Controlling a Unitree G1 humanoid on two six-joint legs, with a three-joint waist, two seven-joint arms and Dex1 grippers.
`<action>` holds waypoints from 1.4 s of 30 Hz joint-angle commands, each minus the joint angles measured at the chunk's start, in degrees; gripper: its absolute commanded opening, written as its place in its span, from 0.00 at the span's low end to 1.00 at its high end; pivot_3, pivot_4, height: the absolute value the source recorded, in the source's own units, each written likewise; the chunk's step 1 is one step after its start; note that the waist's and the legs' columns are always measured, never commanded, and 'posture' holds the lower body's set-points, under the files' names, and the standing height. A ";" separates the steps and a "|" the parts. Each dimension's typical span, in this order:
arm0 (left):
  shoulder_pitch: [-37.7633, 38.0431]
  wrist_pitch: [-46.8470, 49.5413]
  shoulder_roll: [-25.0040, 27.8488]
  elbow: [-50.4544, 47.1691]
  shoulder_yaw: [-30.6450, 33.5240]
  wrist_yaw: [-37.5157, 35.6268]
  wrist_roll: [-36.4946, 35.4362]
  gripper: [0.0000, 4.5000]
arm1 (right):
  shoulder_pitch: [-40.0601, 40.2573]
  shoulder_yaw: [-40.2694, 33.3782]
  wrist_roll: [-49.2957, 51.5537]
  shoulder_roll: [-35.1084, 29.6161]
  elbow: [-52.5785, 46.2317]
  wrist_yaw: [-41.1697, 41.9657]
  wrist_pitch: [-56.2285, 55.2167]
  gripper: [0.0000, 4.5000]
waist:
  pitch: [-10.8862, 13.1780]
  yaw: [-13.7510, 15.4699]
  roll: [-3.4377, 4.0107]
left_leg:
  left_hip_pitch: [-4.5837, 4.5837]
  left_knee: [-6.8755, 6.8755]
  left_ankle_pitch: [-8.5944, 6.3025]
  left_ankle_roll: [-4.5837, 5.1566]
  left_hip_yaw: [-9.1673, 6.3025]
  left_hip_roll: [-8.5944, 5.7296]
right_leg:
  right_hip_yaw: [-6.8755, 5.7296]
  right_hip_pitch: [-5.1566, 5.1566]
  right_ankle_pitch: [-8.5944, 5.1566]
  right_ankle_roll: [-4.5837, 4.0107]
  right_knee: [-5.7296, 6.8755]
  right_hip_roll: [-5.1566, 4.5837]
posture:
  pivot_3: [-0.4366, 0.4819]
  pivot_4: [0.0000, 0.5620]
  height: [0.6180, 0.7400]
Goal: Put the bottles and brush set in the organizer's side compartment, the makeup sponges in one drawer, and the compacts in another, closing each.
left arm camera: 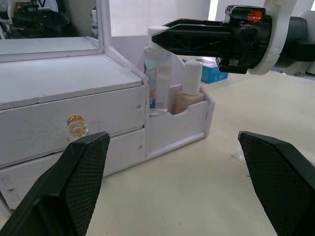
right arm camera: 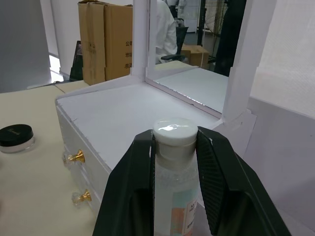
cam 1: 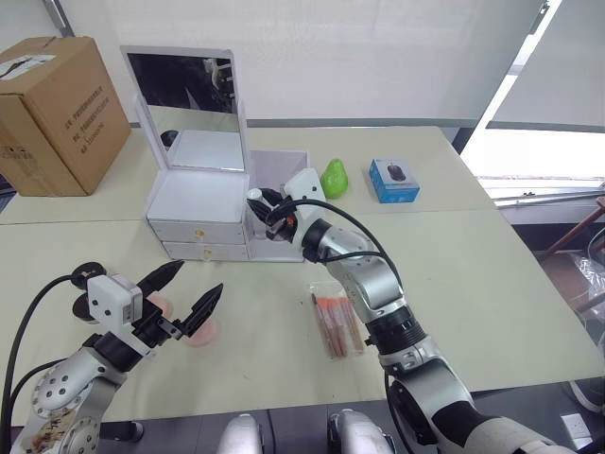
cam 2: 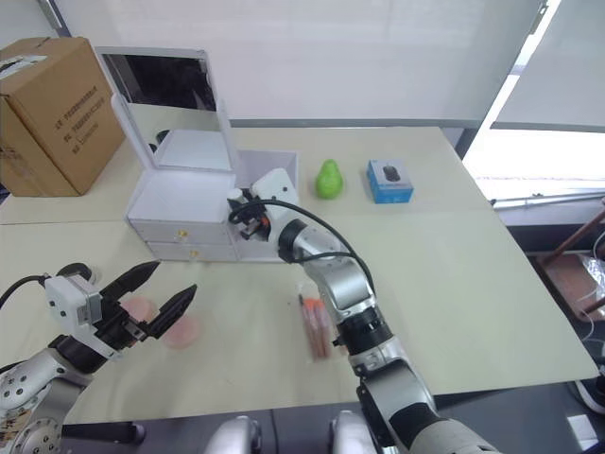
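R gripper (right arm camera: 173, 162) fingers are clamping the clear bottle (left arm camera: 157, 81) just under its white cap, holding it upright in the organizer's (cam 1: 198, 203) side compartment w/ a beige bottle (left arm camera: 189, 96) just beside it. L gripper (cam 1: 184, 298) fingers are spreading wide, holding nothing, hovering over the pink sponges (cam 2: 180, 331) on the surface (cam 1: 473, 274). Brush set (cam 1: 337, 322) is lying between the two arms, near R forearm.

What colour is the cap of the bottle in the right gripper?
White; the cap shows best in the right wrist view, clamped by the right gripper.
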 commanded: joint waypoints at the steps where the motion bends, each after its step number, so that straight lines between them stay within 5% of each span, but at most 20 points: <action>1: -0.70 -0.03 0.58 -2.48 0.90 0.19 -1.29 1.00 | -0.48 -0.33 -1.63 0.25 2.59 -0.96 -1.25 0.20 | 0.00 0.02 0.00 | 0.00 0.00 0.00 0.00 0.00 0.00 | 0.00 0.00 0.00 0.00 0.00 0.00 | 0.48 0.27 0.90; 23: -1.06 0.85 0.83 -2.43 0.91 0.25 -1.55 1.00 | 1.48 1.13 -4.16 1.46 4.31 1.23 -1.37 0.20 | 0.02 -0.08 0.00 | -0.18 -0.01 0.00 0.00 -0.02 0.00 | -0.01 -0.15 0.04 -0.06 -0.02 0.01 | 0.48 0.27 0.90; 34: -1.40 0.63 1.25 -1.23 1.79 -0.26 -1.93 1.00 | 1.02 -1.86 -1.77 2.35 -1.10 2.03 -2.77 0.99 | 0.03 -0.12 0.01 | -0.19 -0.03 0.00 0.00 -0.02 0.00 | -0.01 -0.19 0.03 -0.05 -0.02 0.02 | 0.48 0.27 0.90; 42: -2.18 0.88 5.21 4.45 6.20 -4.96 -3.86 1.00 | 0.02 -5.01 3.58 -1.23 -18.15 3.87 3.59 0.99 | 0.03 0.16 0.01 | -0.22 -0.09 0.00 0.00 -0.03 0.01 | -0.02 -0.25 0.02 -0.04 -0.03 0.00 | 0.48 0.27 0.90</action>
